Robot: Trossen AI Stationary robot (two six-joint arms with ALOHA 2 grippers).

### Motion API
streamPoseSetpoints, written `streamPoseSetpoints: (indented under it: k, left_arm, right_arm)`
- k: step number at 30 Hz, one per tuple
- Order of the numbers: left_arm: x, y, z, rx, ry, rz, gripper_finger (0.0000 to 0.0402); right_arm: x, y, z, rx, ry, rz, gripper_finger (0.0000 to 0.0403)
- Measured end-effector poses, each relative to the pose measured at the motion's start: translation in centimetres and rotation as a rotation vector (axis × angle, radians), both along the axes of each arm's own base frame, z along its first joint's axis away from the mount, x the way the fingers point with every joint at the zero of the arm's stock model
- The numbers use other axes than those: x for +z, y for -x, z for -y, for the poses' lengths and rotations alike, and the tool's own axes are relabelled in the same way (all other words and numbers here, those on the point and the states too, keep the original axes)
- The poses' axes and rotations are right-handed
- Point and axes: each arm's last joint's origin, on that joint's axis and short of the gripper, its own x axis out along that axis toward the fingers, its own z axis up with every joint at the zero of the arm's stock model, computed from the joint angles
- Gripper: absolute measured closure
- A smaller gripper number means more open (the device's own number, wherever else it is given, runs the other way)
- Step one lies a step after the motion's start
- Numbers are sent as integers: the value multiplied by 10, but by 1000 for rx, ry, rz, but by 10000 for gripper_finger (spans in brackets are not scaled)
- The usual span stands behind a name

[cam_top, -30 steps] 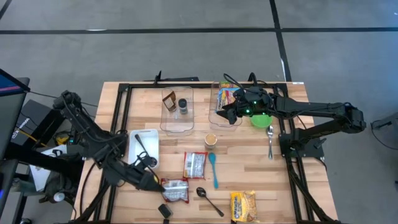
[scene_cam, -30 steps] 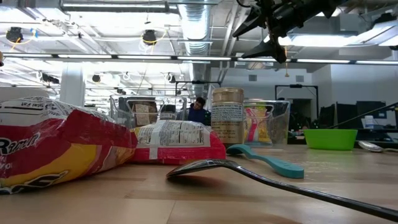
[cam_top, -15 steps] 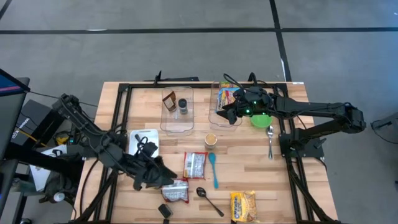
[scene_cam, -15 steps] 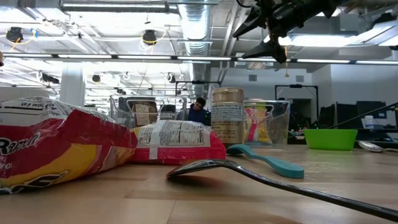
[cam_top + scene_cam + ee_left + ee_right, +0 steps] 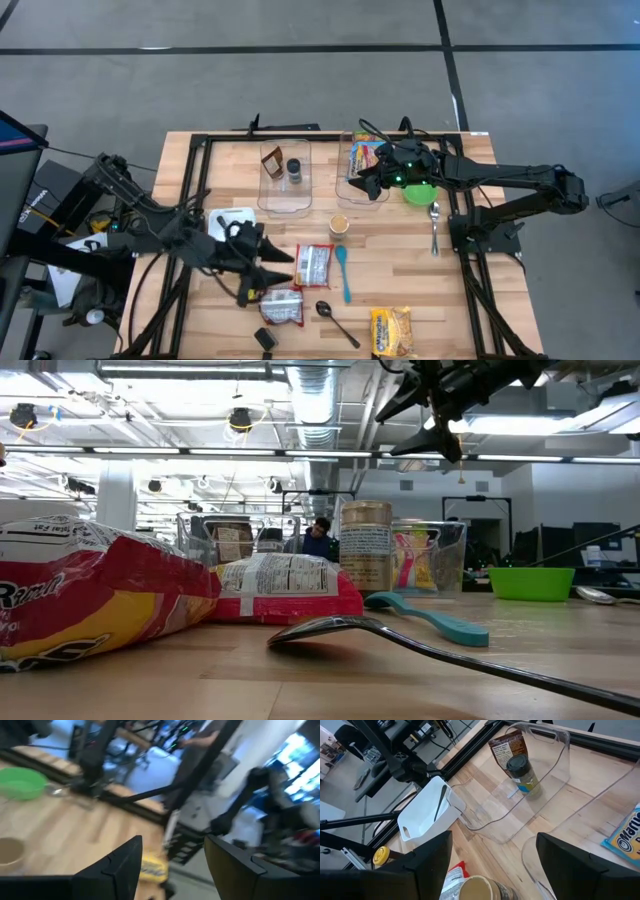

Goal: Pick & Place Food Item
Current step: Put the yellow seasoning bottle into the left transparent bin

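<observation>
Left hand [image 5: 272, 266] hovered open and empty well above the table [image 5: 400, 270], between white tray [image 5: 240, 222] and red snack packet [image 5: 313, 266]. Right hand [image 5: 366, 183] hung open over a clear bin [image 5: 350, 170], well beyond that packet.

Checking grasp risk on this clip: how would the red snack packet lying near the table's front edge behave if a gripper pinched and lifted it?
The red snack packet looks like a firm block of ramen lying flat, so it would probably stay stiff rather than sag. Its puffed, crinkled film in the low view suggests it is light and perhaps slippery. It is unlikely to roll.
</observation>
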Motion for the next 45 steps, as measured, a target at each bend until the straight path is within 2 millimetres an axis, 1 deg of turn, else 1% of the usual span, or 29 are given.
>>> streamPoseSetpoints:
  k: [4,10,13,19,23,26,29,33,36,39,45]
  left_arm:
    - [-16,-12,-4,6,-83,-88,201]
    - [-37,-23,-10,-79,-122,-258,214]
    - [-38,-28,-13,-113,-136,-358,225]
    - [-33,-38,-12,-163,-209,-547,245]
    - [-39,-44,-7,-191,-247,-665,253]
    - [-52,-43,-3,-236,-264,-776,258]
    - [-64,-36,1,-267,-272,-911,261]
    - [-70,-27,1,-242,-258,-1031,266]
    - [-69,-23,-1,-211,-237,-1061,269]
    - [-62,-21,-3,-210,-215,-1028,270]
    - [-55,-16,-5,-215,-205,-1009,270]
  right_arm:
    - [0,0,0,0,-1,-3,121]
    - [0,0,0,0,-1,-3,121]
    - [0,0,0,0,-1,-3,121]
    - [0,0,0,0,-1,-3,121]
    - [0,0,0,0,-1,-3,121]
    - [0,0,0,0,-1,-3,121]
    - [0,0,0,0,-1,-3,121]
    - [0,0,0,0,-1,-3,121]
    - [0,0,0,2,5,-4,121]
    - [0,0,0,4,8,-5,121]
    - [0,0,0,5,9,-5,121]
